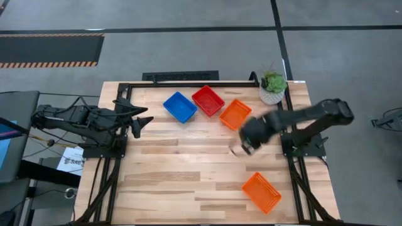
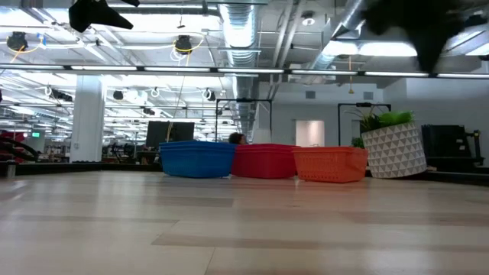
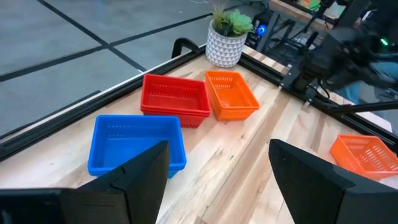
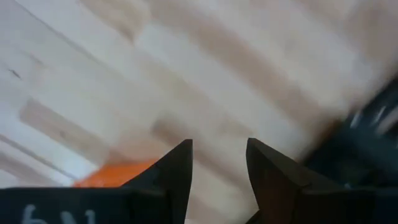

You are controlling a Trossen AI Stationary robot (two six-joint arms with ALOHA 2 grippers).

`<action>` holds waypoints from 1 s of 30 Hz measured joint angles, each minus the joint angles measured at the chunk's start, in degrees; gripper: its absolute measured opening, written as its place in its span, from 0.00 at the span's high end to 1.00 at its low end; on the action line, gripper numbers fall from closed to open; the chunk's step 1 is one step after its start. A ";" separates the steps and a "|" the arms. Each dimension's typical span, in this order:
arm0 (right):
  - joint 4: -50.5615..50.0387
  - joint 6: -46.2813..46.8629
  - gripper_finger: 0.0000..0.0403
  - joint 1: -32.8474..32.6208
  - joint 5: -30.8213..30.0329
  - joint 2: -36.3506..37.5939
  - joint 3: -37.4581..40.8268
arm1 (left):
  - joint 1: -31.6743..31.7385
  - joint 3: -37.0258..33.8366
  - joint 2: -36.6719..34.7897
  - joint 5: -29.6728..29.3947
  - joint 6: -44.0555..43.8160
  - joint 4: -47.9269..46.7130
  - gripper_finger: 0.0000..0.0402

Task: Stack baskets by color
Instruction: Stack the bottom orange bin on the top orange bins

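baskets mostly stacked, one orange left out

blue stack (image 1: pixel 180 107), red stack (image 1: pixel 208 100) and orange stack (image 1: pixel 235 114) sit in a row near the plant pot (image 1: pixel 272 88); a lone orange basket (image 1: pixel 261 191) lies well apart. right gripper (image 1: pixel 239 149), blurred, seems part open and empty between them. left gripper (image 1: pixel 142 120) waits part open, empty.

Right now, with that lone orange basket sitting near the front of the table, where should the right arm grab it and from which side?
Probably best from above, on one long rim of the lone orange basket. It sits upright, open side up, clear of the others, so one of the fingers could go inside the thin mesh wall and one outside. The right gripper is nearest.
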State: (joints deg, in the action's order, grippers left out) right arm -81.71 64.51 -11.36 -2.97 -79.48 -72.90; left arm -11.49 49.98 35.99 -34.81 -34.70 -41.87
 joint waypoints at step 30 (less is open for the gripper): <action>35.19 43.15 0.67 -35.91 5.91 -8.64 21.96 | 0.00 0.00 0.01 -0.52 -2.43 -0.33 0.35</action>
State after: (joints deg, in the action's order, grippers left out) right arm -46.52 107.66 -47.27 2.94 -88.12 -50.94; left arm -11.49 49.98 36.00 -35.33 -37.12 -42.19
